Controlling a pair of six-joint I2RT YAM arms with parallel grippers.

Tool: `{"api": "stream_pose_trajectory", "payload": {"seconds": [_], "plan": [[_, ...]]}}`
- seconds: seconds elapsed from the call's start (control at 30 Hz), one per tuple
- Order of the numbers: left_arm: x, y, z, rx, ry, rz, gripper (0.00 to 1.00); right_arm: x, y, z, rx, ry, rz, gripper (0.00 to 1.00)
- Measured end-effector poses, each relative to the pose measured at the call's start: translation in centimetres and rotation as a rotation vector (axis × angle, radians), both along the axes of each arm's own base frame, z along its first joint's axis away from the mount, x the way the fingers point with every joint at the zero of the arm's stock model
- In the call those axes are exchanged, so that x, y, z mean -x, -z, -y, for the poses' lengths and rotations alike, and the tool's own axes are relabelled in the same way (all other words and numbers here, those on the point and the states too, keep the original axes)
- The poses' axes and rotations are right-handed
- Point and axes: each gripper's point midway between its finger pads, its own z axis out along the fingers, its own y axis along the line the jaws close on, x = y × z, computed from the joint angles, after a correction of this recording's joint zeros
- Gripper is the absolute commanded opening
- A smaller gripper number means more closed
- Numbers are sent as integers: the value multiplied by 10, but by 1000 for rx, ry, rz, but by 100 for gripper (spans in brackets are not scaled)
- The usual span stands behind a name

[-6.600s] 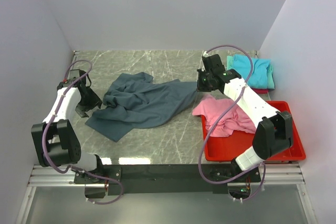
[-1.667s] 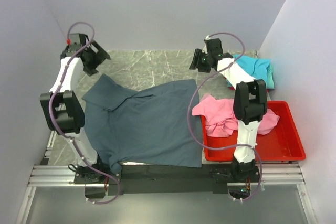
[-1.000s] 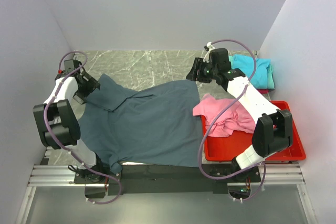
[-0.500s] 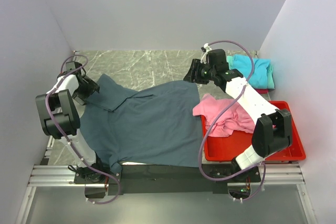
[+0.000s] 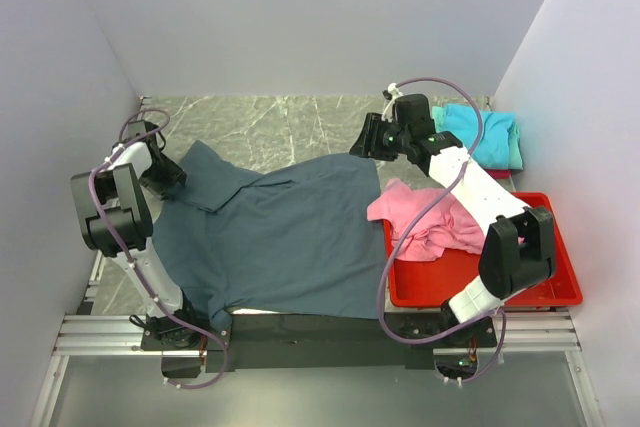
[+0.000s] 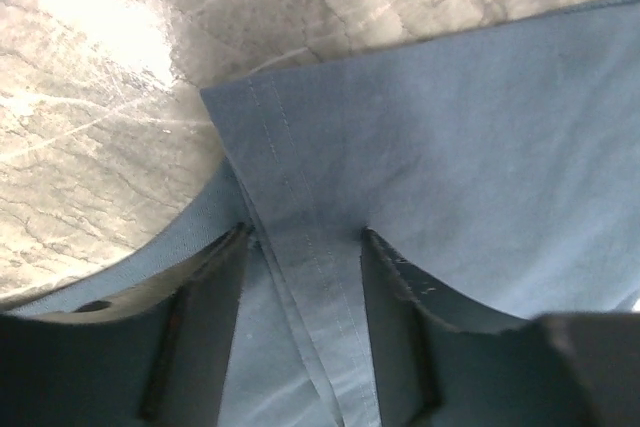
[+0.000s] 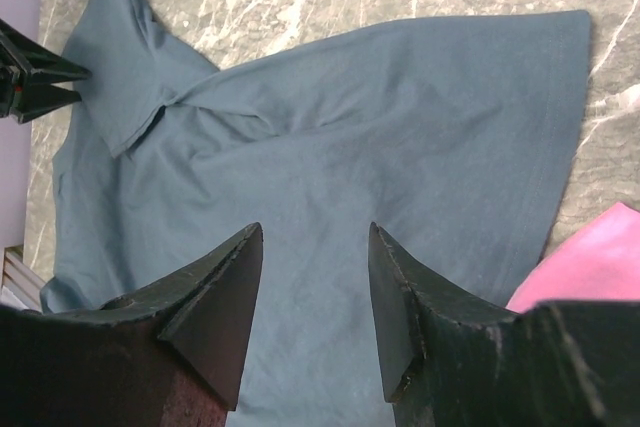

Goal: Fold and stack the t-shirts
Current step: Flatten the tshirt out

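One dark t-shirt [image 5: 290,237] covers most of the marble worktop [image 5: 300,122], spread almost flat from the middle to the lower left of the top view. At the right, a crumpled pink t-shirt [image 5: 425,217] spills over the rim of a red bin [image 5: 545,292], and a folded turquoise t-shirt [image 5: 490,137] lies at the upper right. The right fingers [image 7: 215,297] hover half open above the dark shirt and hold nothing. The left fingers [image 6: 200,327] stand half open astride its sleeve hem, not yet pinching it. I judge the cloth light, soft and floppy; it is best taken at a stitched hem or corner.
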Motion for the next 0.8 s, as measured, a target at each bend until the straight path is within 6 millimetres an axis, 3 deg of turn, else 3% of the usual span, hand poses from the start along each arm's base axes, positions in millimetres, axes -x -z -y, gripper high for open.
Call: {"api": "stream_pose_trajectory", "payload": {"seconds": [0.1, 0.27, 0.37, 0.4, 0.43, 0.8], "plan": [[0, 2, -2, -6, 2, -5, 48, 0, 0, 0, 0, 0, 0, 53], [0, 3, -4, -10, 5, -10, 31, 0, 0, 0, 1, 0, 0, 53], [-4, 3, -5, -10, 7, -9, 17, 0, 0, 0, 2, 2, 0, 53], [-5, 2, -5, -10, 6, -6, 6, 0, 0, 0, 2, 2, 0, 53], [-6, 1, -5, -10, 4, -4, 1, 0, 0, 0, 2, 2, 0, 53], [-20, -16, -7, -11, 11, 36, 0, -2, 10, 0, 11, 2, -23, 52]]}}
